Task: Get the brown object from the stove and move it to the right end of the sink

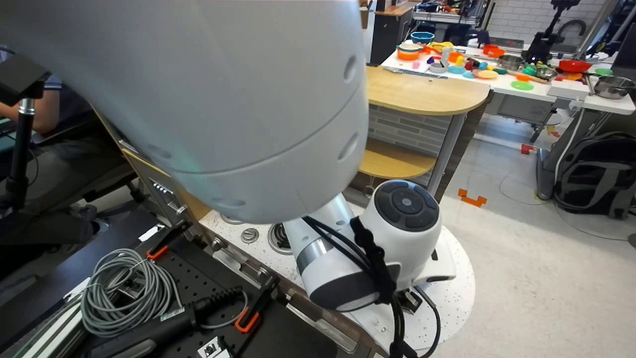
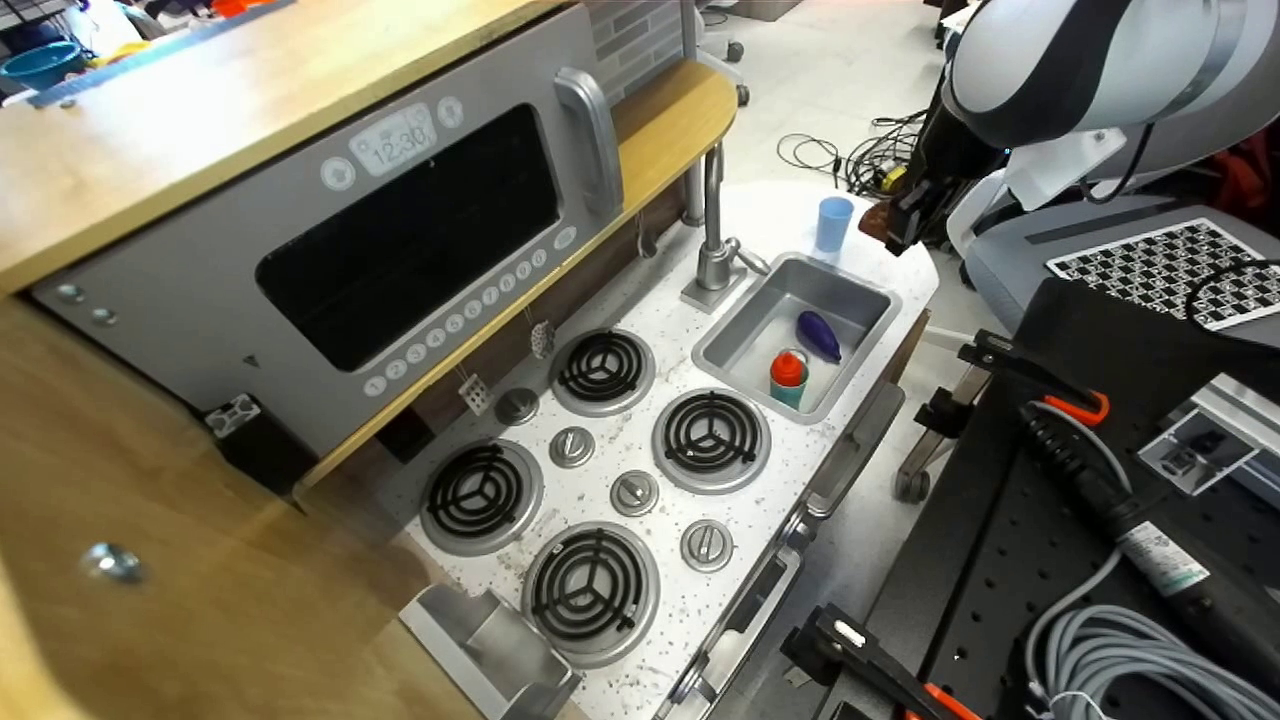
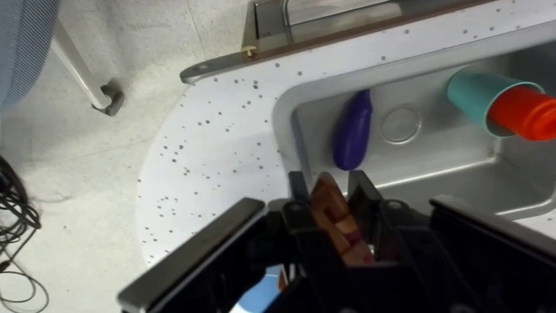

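Over the rounded end of the bench, in an exterior view, the hand appears to hold the brown piece above the surface, beside the blue cup. With the brown piece off the stove, the step in hand looks like the carry, the release not yet made. If "right end" means the end away from the stove, the next move calls for lining up with that end of the sink, lowering, then letting go. Inside the sink, an eggplant lies toward that end; at the corner nearest the stove and the bench's front edge, a teal cup has a red piece sticking out of its mouth. What the blue cup contains, I cannot tell.

From the wrist, the hand is narrowed around the brown piece, which tilts between its two sides; its tip shows over the sink's rim, near the eggplant. Coming down there might nudge the eggplant. Toward the bench's back edge, the blue cup is partly hidden by the hand.

In an exterior view, the arm hides sink, hand and brown piece; the contents of a blue bowl far behind are too small to tell.
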`<state>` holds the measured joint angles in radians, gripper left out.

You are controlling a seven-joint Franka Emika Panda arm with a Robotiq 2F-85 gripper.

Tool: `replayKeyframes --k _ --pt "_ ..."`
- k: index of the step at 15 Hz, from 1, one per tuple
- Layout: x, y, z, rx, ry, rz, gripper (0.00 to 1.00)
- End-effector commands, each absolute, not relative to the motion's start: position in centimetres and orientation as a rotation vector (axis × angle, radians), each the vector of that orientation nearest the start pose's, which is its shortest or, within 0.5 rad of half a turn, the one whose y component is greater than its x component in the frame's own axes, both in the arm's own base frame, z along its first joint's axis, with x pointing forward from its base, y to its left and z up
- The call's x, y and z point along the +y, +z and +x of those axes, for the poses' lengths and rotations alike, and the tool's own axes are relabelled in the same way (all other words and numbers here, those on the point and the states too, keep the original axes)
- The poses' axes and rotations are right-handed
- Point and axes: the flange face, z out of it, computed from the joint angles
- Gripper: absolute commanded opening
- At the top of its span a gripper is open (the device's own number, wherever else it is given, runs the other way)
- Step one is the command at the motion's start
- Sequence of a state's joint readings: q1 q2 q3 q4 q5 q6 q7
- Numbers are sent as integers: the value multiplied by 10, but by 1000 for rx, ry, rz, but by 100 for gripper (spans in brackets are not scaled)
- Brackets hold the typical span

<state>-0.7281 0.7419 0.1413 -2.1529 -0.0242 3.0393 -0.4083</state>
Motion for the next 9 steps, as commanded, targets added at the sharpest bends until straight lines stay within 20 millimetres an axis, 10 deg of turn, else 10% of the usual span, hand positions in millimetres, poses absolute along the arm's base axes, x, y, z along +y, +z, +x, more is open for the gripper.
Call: replayKeyframes --k 1,9 --pt "-333 37 453 541 -299 -3112 7" --pt "-357 -7 463 674 -309 -3108 7"
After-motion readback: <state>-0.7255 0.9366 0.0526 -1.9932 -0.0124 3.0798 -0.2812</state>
